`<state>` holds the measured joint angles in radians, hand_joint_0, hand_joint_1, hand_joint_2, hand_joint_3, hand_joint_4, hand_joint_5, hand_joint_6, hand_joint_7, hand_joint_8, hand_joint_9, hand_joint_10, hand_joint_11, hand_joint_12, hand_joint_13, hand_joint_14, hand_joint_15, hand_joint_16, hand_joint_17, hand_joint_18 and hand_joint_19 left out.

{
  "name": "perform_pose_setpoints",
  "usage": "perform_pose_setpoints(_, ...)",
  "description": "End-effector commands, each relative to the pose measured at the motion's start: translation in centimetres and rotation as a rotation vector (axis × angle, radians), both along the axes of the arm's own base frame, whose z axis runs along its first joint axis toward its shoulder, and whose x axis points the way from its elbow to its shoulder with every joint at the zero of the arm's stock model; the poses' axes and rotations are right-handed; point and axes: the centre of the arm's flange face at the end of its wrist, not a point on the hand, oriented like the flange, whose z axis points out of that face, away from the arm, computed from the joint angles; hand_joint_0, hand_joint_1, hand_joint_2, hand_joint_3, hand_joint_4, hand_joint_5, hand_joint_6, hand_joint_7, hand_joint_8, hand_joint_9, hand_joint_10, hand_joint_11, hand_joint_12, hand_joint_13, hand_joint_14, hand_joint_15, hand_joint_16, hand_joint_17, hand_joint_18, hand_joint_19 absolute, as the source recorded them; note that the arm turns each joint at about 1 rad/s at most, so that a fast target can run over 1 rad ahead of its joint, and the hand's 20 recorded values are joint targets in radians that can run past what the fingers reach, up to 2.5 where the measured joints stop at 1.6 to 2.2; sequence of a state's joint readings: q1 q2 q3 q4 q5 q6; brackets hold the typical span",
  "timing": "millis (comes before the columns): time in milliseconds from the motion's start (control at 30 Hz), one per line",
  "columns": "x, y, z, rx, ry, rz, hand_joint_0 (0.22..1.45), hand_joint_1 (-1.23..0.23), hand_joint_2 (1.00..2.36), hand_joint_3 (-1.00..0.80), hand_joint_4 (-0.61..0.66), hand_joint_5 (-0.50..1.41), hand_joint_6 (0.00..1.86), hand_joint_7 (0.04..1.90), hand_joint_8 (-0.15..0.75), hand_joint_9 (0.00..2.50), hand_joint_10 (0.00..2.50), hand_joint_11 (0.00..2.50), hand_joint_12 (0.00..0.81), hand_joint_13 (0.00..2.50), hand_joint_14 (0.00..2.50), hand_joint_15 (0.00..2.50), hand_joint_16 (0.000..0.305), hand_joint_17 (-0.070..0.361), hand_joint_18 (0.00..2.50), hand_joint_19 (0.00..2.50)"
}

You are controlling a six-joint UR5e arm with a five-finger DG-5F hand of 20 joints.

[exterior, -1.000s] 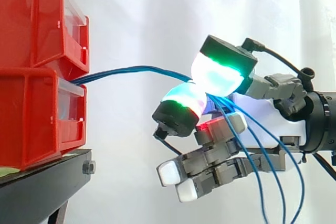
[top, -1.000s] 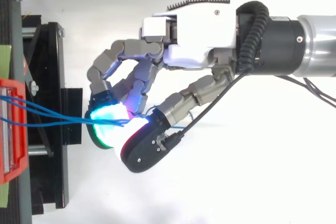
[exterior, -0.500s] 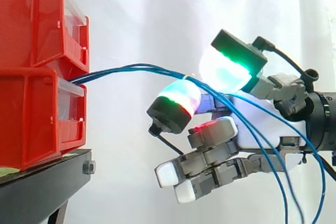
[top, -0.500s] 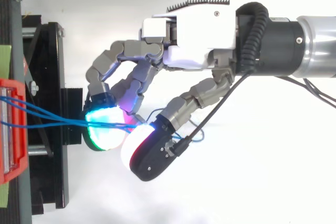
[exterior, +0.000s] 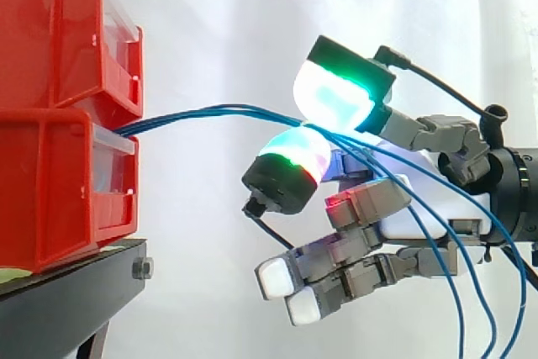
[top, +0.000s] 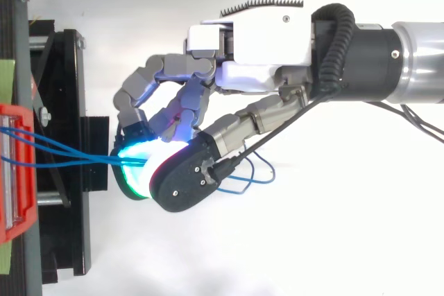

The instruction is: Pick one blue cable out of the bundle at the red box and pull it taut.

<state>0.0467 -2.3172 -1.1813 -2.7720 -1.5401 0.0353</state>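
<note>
My hand (top: pixel 263 53) pinches the blue cables (exterior: pixel 210 113) between my glowing pads (exterior: pixel 332 98). The cables run from the red box (exterior: pixel 59 182) at 9 o'clock to the pinch, then hang loose toward 5 o'clock. My other fingers bend underneath.

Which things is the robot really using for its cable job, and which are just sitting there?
For the job: the blue cables; the hand, pinching them between two glowing pads; the lower red box they come out of.

Just there: the upper red box; the black stand; the white curtain.
</note>
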Motion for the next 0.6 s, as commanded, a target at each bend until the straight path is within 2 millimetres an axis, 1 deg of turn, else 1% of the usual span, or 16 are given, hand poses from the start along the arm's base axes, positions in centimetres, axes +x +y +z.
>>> perform_pose_setpoints(0,0.01,0.06,0.07,0.000,-0.001,0.001,0.59,-0.67,1.01,-0.36,0.05,-0.08,0.85,1.15,0.329,1.37,0.01,1.44,0.348,0.80,0.02,0.43,0.051,0.115,0.64,0.41)
perform_pose_setpoints(100,-0.01,-0.05,0.07,0.000,-0.001,-0.001,0.58,-0.73,1.01,-0.28,0.05,-0.08,0.86,1.19,0.326,1.37,0.01,1.44,0.345,0.81,0.02,0.44,0.051,0.115,0.65,0.40)
perform_pose_setpoints(133,0.02,0.07,-0.04,0.000,0.000,0.001,0.58,-0.77,1.01,-0.25,0.06,-0.09,0.87,1.15,0.337,1.34,0.01,1.43,0.355,0.81,0.02,0.43,0.053,0.119,0.67,0.39)
perform_pose_setpoints(167,0.01,0.06,0.07,0.000,-0.001,0.001,0.59,-0.78,1.02,-0.25,0.06,-0.09,0.87,1.15,0.338,1.34,0.01,1.44,0.355,0.81,0.02,0.44,0.053,0.119,0.67,0.39)
perform_pose_setpoints(200,0.02,0.07,-0.04,0.000,0.000,0.001,0.59,-0.84,1.02,-0.23,0.09,-0.10,0.88,1.15,0.342,1.32,0.01,1.45,0.355,0.80,0.02,0.44,0.053,0.119,0.67,0.37)
perform_pose_setpoints(267,-0.01,-0.05,0.07,0.000,-0.001,-0.001,0.62,-0.88,1.02,-0.21,0.09,-0.12,0.90,1.15,0.322,1.29,0.01,1.45,0.350,0.79,0.02,0.44,0.052,0.117,0.66,0.37)
perform_pose_setpoints(367,-0.02,0.06,-0.11,0.000,0.002,0.001,0.65,-0.92,1.02,-0.20,0.04,-0.12,0.90,1.16,0.318,1.26,0.01,1.44,0.346,0.77,0.02,0.43,0.052,0.117,0.66,0.36)
perform_pose_setpoints(467,0.01,0.06,0.07,0.000,-0.001,0.001,0.71,-0.95,1.02,-0.20,-0.05,-0.14,0.92,1.21,0.311,1.20,0.01,1.42,0.347,0.74,0.02,0.42,0.052,0.116,0.64,0.33)
perform_pose_setpoints(500,0.01,0.06,0.07,0.000,-0.001,0.001,0.74,-0.95,1.02,-0.24,-0.09,-0.14,0.93,1.20,0.309,1.18,0.01,1.40,0.341,0.71,0.02,0.41,0.052,0.116,0.62,0.32)
perform_pose_setpoints(567,0.00,0.06,-0.06,0.000,0.002,0.001,0.77,-0.95,1.01,-0.30,-0.12,-0.16,0.93,1.16,0.294,1.14,0.01,1.39,0.340,0.69,0.02,0.41,0.052,0.116,0.60,0.32)
